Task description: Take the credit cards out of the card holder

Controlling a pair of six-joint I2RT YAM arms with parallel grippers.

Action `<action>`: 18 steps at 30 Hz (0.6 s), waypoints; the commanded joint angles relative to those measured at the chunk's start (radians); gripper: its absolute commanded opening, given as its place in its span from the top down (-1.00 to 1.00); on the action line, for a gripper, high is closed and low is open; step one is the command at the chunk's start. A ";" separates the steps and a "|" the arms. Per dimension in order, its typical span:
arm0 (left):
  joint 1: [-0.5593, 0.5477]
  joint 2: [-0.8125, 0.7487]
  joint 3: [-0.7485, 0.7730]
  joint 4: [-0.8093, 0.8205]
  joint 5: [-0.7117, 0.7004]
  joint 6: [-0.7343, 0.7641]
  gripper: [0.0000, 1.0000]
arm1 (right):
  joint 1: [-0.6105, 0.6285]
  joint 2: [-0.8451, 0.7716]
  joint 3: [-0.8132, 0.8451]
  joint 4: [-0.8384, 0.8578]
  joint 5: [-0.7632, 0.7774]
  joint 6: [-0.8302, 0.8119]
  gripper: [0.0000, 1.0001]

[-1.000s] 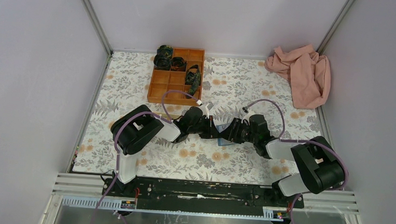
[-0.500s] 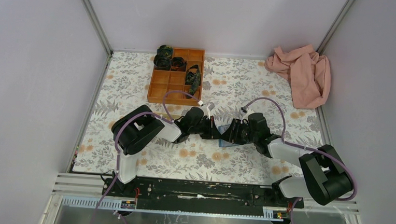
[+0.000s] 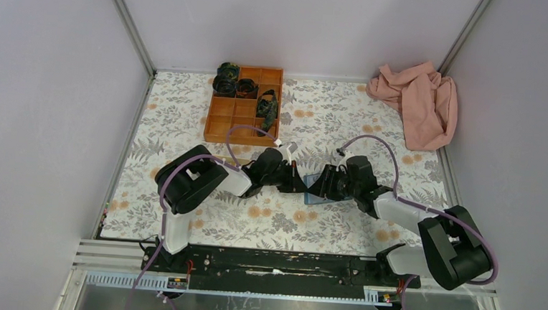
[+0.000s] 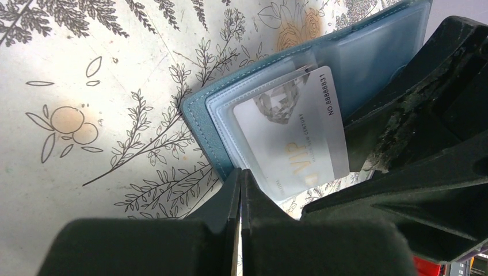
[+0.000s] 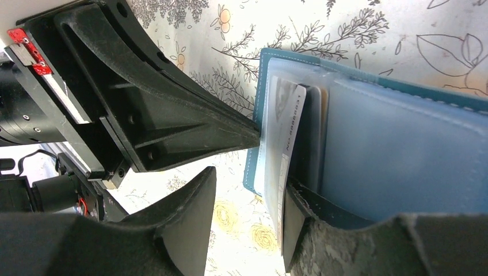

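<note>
The light-blue card holder [image 3: 311, 193] lies open on the floral table between both grippers. In the left wrist view the card holder [image 4: 368, 52] shows clear sleeves with a white VIP card [image 4: 288, 144] sticking partly out. My left gripper [image 4: 240, 175] is shut, its tips pinching the holder's near edge. In the right wrist view the white card [image 5: 288, 132] stands edge-on in front of a dark card [image 5: 313, 132] in the holder [image 5: 403, 149]. My right gripper [image 5: 247, 224] is open, with the white card's edge between its fingers, against the right one. The left gripper [image 3: 300, 182] meets the right gripper [image 3: 321, 187].
An orange compartment tray [image 3: 243, 113] with dark rolled items stands at the back middle. A pink cloth [image 3: 418, 103] lies bunched in the back right corner. Grey walls close in the table on three sides.
The right arm's elbow has swung out to the right while its gripper stayed at the card holder. The left arm has not moved.
</note>
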 commanded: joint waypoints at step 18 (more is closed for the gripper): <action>-0.001 0.040 0.010 -0.064 -0.016 0.021 1.00 | -0.079 -0.073 0.041 -0.098 -0.006 -0.056 0.04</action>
